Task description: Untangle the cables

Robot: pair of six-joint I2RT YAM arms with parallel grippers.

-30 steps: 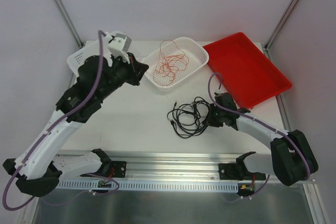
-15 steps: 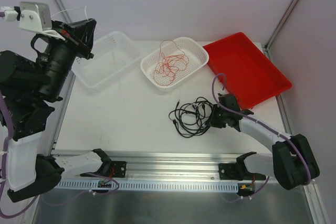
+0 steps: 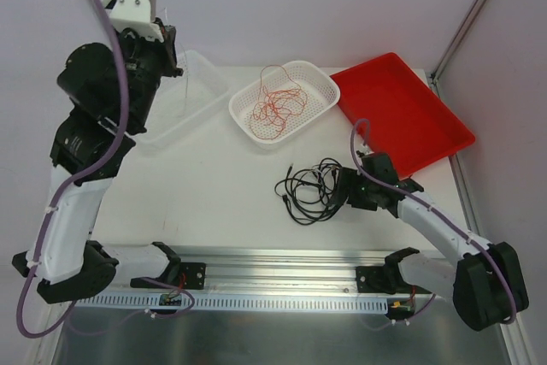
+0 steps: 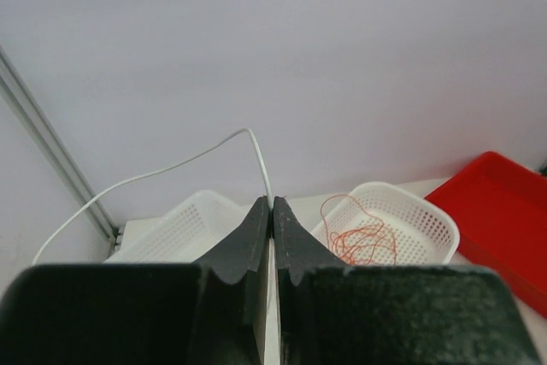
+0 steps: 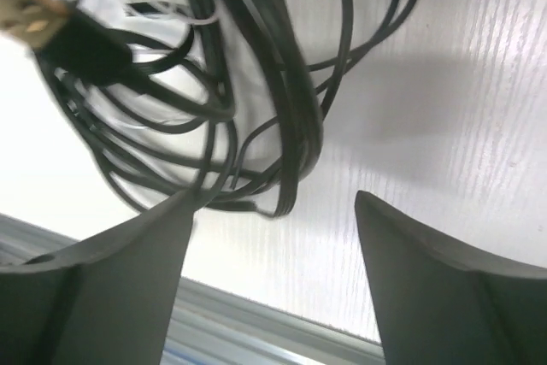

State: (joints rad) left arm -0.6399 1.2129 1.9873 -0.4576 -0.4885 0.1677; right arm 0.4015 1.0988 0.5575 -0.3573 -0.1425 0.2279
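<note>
A tangle of black cables lies on the table in front of the right arm. My right gripper stands open at the tangle's right edge. In the right wrist view the black cables lie just ahead of the right gripper, with nothing between its fingers. My left gripper is raised high over the left white basket. In the left wrist view the left gripper is shut on a thin white cable, which arcs up and off to the left. An orange cable lies in the middle white basket.
A red tray sits at the back right, next to the middle basket. A metal rail runs along the near edge by the arm bases. Grey walls and slanted frame posts close in the back.
The right gripper has opened and let go of the black cables. The left arm has swung from the far left to above the left basket, still pinching the white cable.
</note>
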